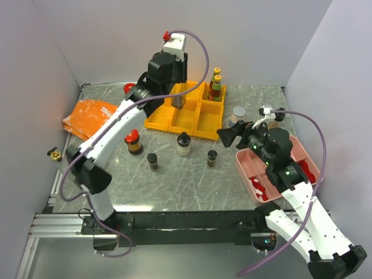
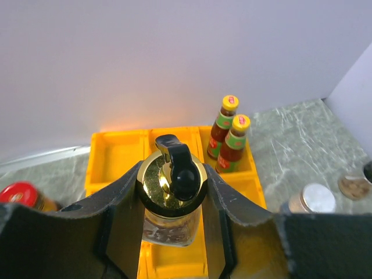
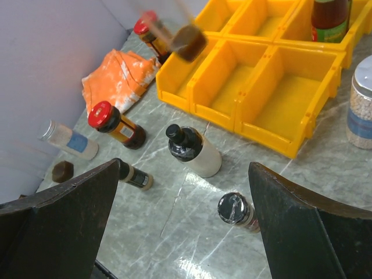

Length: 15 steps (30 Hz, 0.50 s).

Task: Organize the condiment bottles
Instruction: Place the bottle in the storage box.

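Grey marbled surface point(image 1: 174, 183), carrying all items below. At far middle, one yellow organiser point(image 1: 200, 125) of six open compartments in two rows of three, presumably the destination for the bottles. At near right, one pink tray point(image 1: 302, 152) holding red and white packets point(image 1: 263, 190), too jumbled to count. At far left, one crumpled orange cloth point(image 1: 87, 116).

Left gripper point(image 2: 172, 226): closed on the gold-capped bottle point(image 2: 172, 180) with black spout, clamped from both sides at cap and shoulder for an upright carry. Held in the air above the organiser's left-to-middle compartments, probably for lowering into an empty one; exact compartment below not discernible.

Right gripper point(image 1: 228, 135): spread wide with nothing between the fingers, hovering over the near right of the surface and aimed towards the loose bottles, probably in readiness for one of them.

Bottles visible, twelve:
- Two yellow-green-capped sauce bottles point(image 1: 215, 86), upright together in the far right compartment, apparently paired by kind.
- One gold-capped, in the air.
- One white bottle point(image 1: 183, 144) with black cap.
- One red-capped jar point(image 1: 134, 141) at near left.
- One second red-capped jar point(image 1: 129, 88) by the organiser's far left corner.
- One large silver-capped jar point(image 1: 238, 114) just right of the organiser.
- One small silver-capped jar point(image 1: 212, 158).
- Two small black-capped jars point(image 1: 152, 161).
- Two clear bottles upright, one at the left edge and one by the pink tray.

Nine of these loose on the surface, not yet sorted.
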Tool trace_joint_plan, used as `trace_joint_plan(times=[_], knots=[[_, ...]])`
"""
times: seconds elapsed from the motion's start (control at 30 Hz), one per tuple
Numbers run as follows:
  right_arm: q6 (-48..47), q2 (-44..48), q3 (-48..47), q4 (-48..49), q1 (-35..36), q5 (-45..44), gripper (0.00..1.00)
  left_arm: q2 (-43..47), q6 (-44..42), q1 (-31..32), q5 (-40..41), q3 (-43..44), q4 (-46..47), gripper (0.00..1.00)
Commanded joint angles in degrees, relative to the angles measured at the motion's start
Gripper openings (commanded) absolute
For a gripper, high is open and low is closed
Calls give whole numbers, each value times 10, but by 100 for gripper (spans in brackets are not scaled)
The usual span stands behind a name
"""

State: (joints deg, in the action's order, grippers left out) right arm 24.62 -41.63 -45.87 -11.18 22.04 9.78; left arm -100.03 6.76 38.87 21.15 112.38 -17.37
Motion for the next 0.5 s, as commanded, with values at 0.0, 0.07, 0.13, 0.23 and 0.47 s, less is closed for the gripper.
trace_joint_plan(times=[0.0, 0.07, 0.13, 0.23, 0.47], knots=[[7, 8, 7, 38, 3, 9, 100, -51, -14, -34, -67, 101, 125, 1], [7, 8, 10, 39, 3, 7, 100, -95, -20, -42, -74, 130, 138, 1], [5, 7, 13, 42, 3, 6, 100, -120, -28, -53, -61, 168, 147, 1], [4, 3, 11, 41, 4, 4, 100, -162, -35, -78, -65, 202, 167, 1], [5, -4, 13, 47, 3, 4, 100, -215, 6, -157, -125, 212, 207, 1]])
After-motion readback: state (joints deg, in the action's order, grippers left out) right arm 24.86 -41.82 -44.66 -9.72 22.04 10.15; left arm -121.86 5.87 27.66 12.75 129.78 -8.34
